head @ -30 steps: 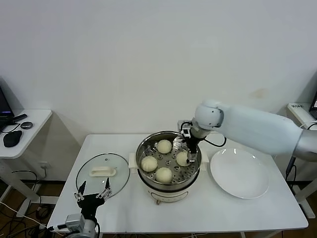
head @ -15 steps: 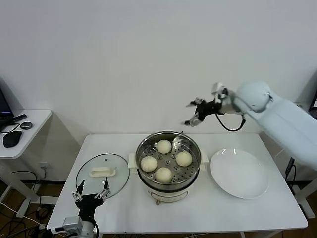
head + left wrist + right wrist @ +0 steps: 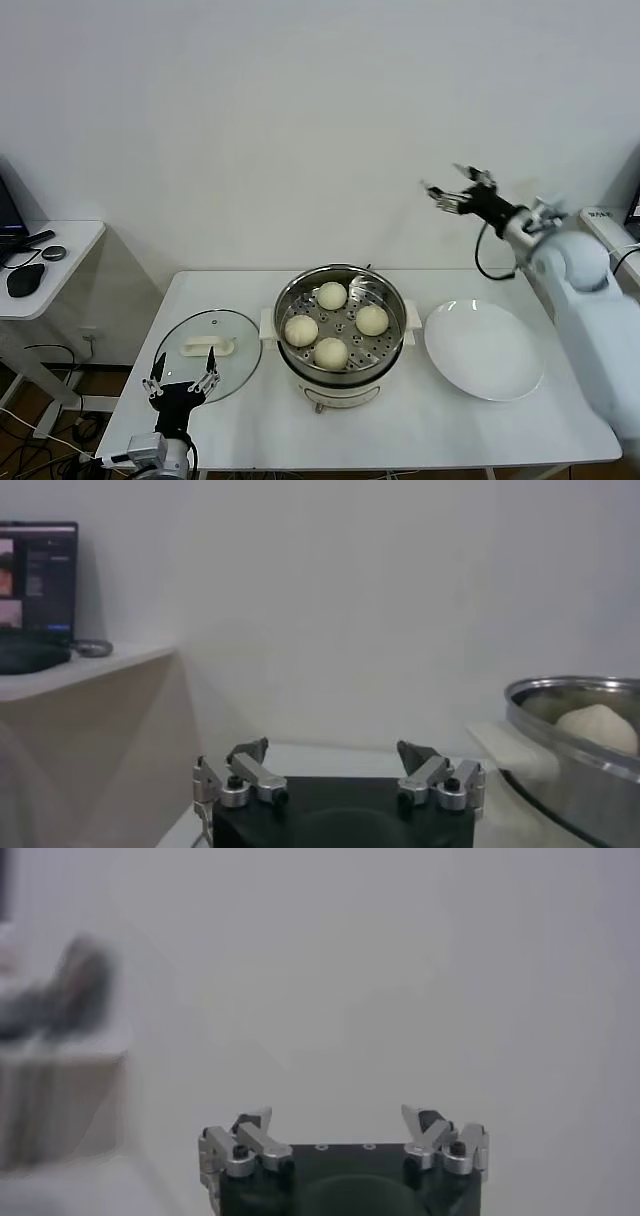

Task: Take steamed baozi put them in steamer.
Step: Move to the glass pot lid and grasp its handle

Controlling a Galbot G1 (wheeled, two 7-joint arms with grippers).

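Now all four steamed baozi sit inside the steamer, on its tray with the little holes, each one a bit apart from the others. The steamer stands in the middle of the white table. A white plate lies just beside it on one side, and a glass lid lies flat on the other side. The right gripper is up high in the air, above the plate and well away from the steamer, with its fingers spread wide and nothing in them. The left gripper waits low at the table's near edge by the lid, fingers spread too, holding nothing.
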